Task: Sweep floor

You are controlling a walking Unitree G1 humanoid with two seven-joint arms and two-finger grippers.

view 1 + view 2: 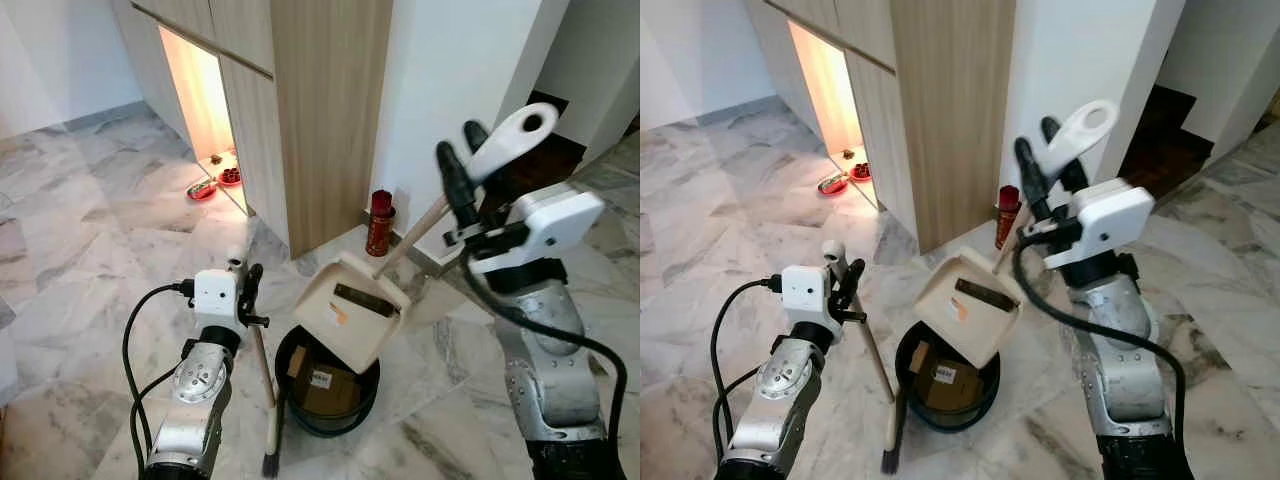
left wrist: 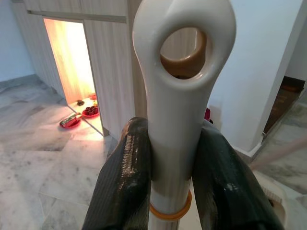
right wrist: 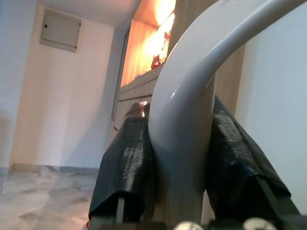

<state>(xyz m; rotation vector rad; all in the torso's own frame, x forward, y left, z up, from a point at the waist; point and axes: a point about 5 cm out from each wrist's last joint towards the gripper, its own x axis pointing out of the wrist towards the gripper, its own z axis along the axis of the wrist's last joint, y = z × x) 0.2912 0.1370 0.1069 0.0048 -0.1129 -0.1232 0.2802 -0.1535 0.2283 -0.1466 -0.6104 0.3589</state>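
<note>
Head views: one black bin (image 1: 327, 392) sits on the marble floor (image 1: 90, 250), with cardboard inside. One cream dustpan (image 1: 348, 310) tilts over the bin's rim, its long handle rising to the right gripper (image 1: 468, 165), which is clamped on it. One broom (image 1: 268, 400) stands upright just left of the bin, bristles on the floor, held by the left gripper (image 1: 245, 290). One red canister (image 1: 379, 223) stands behind the bin at the wall's foot. Two red bowls (image 1: 214, 184) lie by the lit cabinet opening. Open floor spreads left of the bin.

Left wrist view: two fingers (image 2: 124, 187) pinch the broom's white handle.

Right wrist view: two fingers (image 3: 127, 167) squeeze the dustpan's handle.
</note>
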